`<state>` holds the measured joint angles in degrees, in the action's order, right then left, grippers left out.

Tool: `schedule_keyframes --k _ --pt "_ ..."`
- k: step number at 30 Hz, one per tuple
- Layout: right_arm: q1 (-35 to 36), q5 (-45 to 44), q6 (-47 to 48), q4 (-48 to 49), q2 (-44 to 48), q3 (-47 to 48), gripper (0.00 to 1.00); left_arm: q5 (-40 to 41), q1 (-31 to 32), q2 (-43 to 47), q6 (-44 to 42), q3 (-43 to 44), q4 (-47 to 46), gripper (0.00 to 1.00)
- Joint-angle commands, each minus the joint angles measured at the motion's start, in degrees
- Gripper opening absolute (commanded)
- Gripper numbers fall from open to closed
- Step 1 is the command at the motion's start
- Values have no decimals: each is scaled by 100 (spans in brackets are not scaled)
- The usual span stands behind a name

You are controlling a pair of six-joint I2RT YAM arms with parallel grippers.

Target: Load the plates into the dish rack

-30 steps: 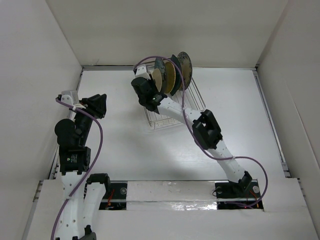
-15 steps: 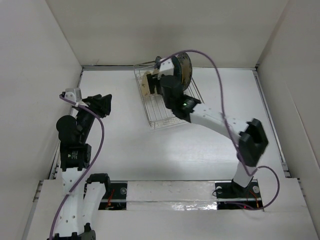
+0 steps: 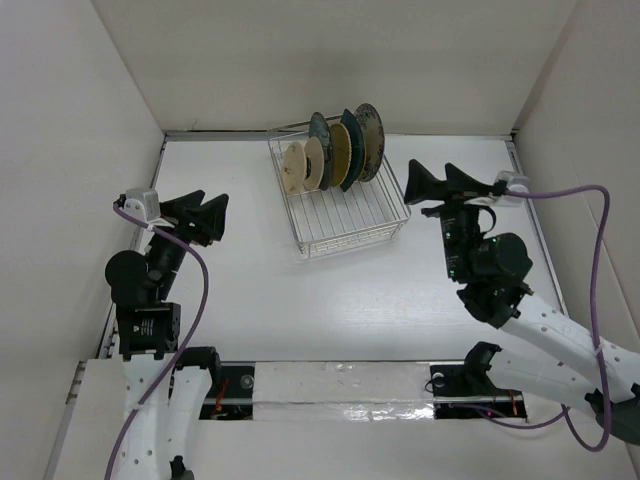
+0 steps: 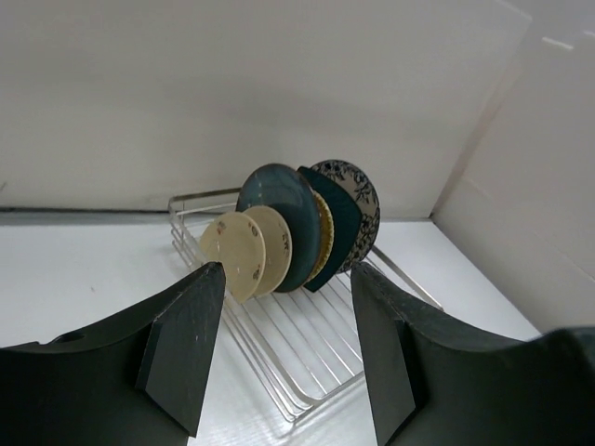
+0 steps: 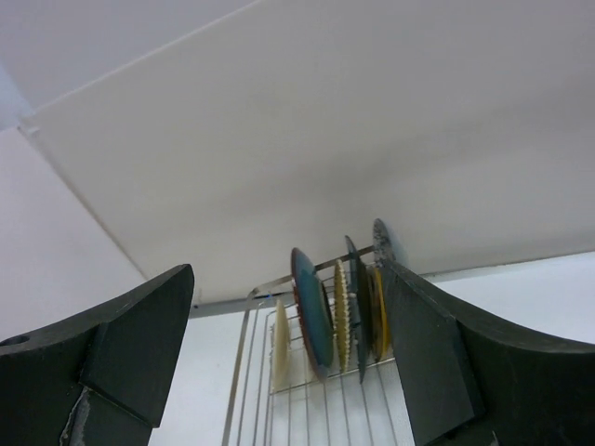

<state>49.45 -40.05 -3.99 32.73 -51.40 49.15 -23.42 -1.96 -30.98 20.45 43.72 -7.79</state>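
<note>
Both my claws are off the job right now. The left claw (image 3: 214,217) hangs over the left side of the tabletop (image 3: 300,300), spread wide with nothing in it. From its own wrist camera the two dark fingers (image 4: 186,344) frame the dish rack (image 4: 293,358) with a big gap between them. The right claw (image 3: 430,168) is over on the right side, also spread wide and not holding anything. Each one is well apart from the rack, one on either side of it.

The dish rack (image 3: 350,222) is a silver wire one. It sits toward the back of the tabletop, a bit skewed to the walls, close to the back wall (image 3: 330,60).

The plates (image 3: 330,150) are all in it, standing on edge in the slot wires and bunched at the far end:
- cream plates (image 3: 294,168) at the left end of the row
- a round dark teal plate (image 4: 284,209) next
- a woven-look yellow plate (image 3: 340,152), only a sliver of it showing from the left wrist
- a square dark teal plate (image 4: 339,232)
- a blue-and-white patterned plate (image 3: 368,128) at the right end, nearest the back wall

From the right wrist I see them nearly edge-on, so I can't get a firm count there. I make it at least six. They lean a little but none has tipped over.

A purple cable (image 3: 195,280) loops along my left arm, and another runs along the right.
</note>
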Motion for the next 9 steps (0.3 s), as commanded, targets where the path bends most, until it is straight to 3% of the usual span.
schedule_keyframes --k 1,4,9 --pt "-137 -468 135 735 594 -273 86 -110 2 189 -76 -31 -443 53" --pt "-365 -171 -128 700 850 -458 85 -75 2 242 -102 -57 -460 53" --pt "-489 314 -462 -116 368 -29 85 -172 2 154 -111 -57 -460 53"
